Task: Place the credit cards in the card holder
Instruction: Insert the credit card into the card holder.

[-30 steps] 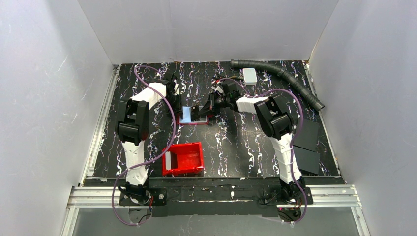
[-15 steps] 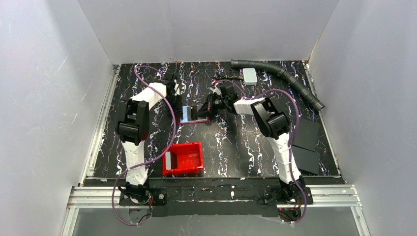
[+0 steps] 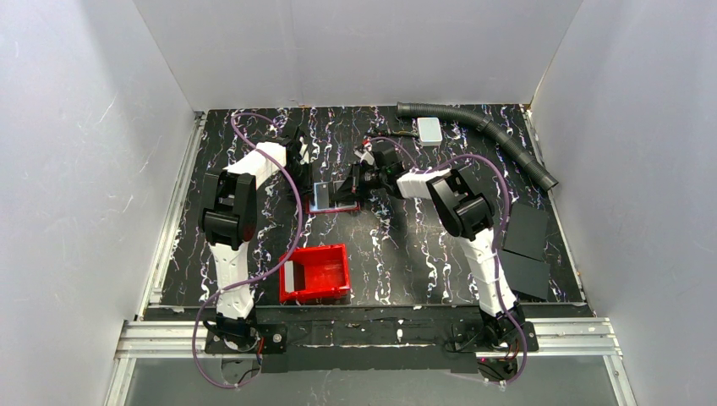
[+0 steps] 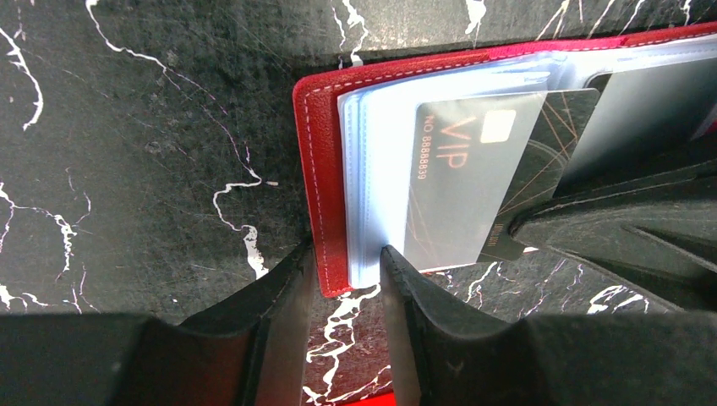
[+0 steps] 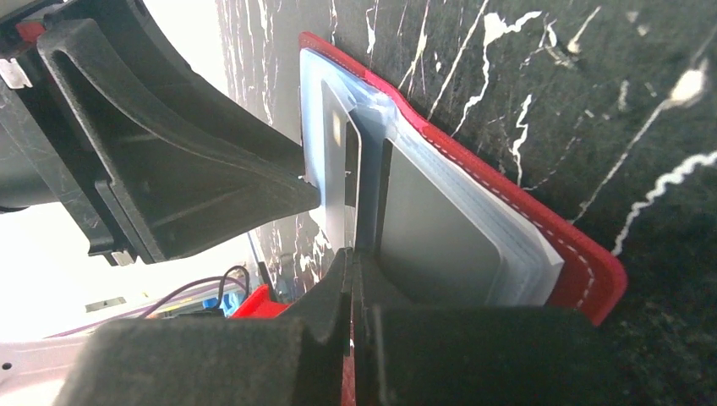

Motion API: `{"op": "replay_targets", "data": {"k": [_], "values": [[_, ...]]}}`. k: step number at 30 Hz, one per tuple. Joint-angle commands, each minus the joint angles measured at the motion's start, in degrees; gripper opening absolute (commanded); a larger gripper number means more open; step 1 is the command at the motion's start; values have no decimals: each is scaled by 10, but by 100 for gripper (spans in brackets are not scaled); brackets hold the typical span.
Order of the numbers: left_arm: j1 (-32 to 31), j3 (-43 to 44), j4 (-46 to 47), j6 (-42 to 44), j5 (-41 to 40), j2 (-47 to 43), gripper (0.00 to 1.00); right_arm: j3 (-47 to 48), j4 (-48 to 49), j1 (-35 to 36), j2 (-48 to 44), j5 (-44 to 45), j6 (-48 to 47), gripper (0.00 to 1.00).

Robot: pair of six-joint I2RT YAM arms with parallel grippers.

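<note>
- Pinning the open card holder in place, the left tool is narrowed onto its near corner, with the red cover and clear sleeves between its fingers. I judge this stops the wallet sliding while a card is pushed in.
- The right tool is closed tight on the end of a grey credit card marked VIP. The card looks partly inside a clear sleeve, and its held end sticks out.
- The card holder lies toward the back of the surface, between the two arms.
- That surface is black with white marbling. It also carries a red bin near the front, a grey hose and a white box at the back, and black sheets on the right.
- Plain white walls close in three sides.
</note>
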Motion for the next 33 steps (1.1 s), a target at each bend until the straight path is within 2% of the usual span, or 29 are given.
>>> {"op": "replay_targets", "data": {"k": [1,5,7,11,14,20,30,32,33], "values": [[-10,3,-13,6,8,5,32,15,18,13,18,11,-3,1],[-10,3,-13,7,7,-1,32,22,5,19,17,30,-11,5],[-10,-2,-13,9,-3,-15,36,32,-62,18,9,45,-54,11],[3,-6,-13,10,-16,-39,45,26,-82,16,-3,45,-73,18],[16,-6,-13,5,-12,-35,42,25,-90,16,-14,48,-81,26],[30,-10,-10,3,-18,-43,40,27,-101,14,-24,48,-87,28],[28,-4,-10,0,20,-11,36,26,-95,10,-29,52,-82,28],[26,-4,-10,0,24,-7,35,29,-96,10,-26,53,-82,24],[24,-3,-10,0,26,-6,34,30,-94,11,-25,54,-81,19]]}}
